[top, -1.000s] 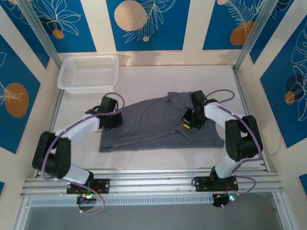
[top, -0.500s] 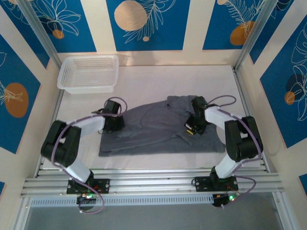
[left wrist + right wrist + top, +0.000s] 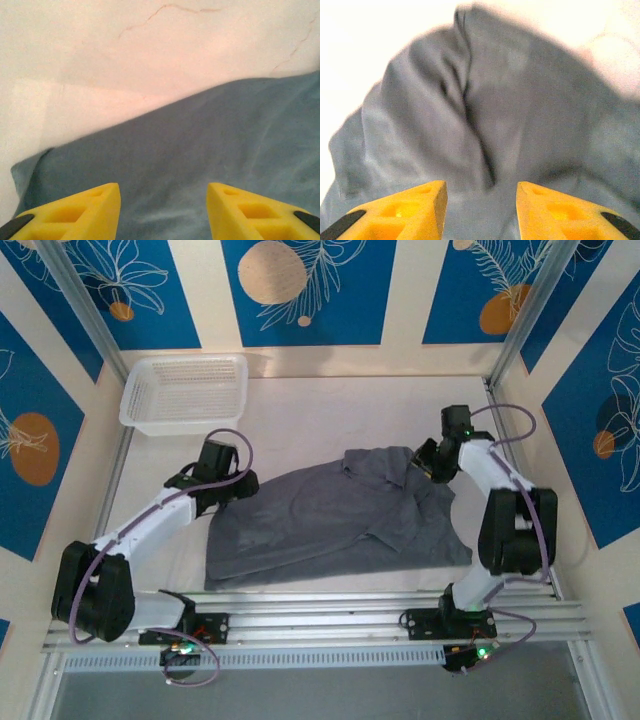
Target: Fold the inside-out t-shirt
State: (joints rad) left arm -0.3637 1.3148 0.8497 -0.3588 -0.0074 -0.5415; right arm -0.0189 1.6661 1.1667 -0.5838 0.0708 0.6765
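The inside-out t-shirt (image 3: pixel 320 515), dark slate grey, lies partly folded and wrinkled on the white table, with bunched fabric at its far right end. My left gripper (image 3: pixel 238 486) hovers at the shirt's far left edge. In the left wrist view this gripper (image 3: pixel 164 192) is open, and smooth shirt fabric (image 3: pixel 210 145) lies under the gap. My right gripper (image 3: pixel 428 466) is at the shirt's far right corner. Seen from the right wrist, it (image 3: pixel 481 190) is open above creased shirt fabric (image 3: pixel 510 95), with nothing between the yellow fingers.
A white mesh basket (image 3: pixel 185 390) stands at the far left corner of the table. Metal frame posts and patterned walls close in the sides. Aluminium rails (image 3: pixel 320 620) run along the near edge by the arm bases.
Both grippers have let go of the shirt and opened. The right arm has drawn back toward the far right, and the left arm has backed off to the shirt's left edge.
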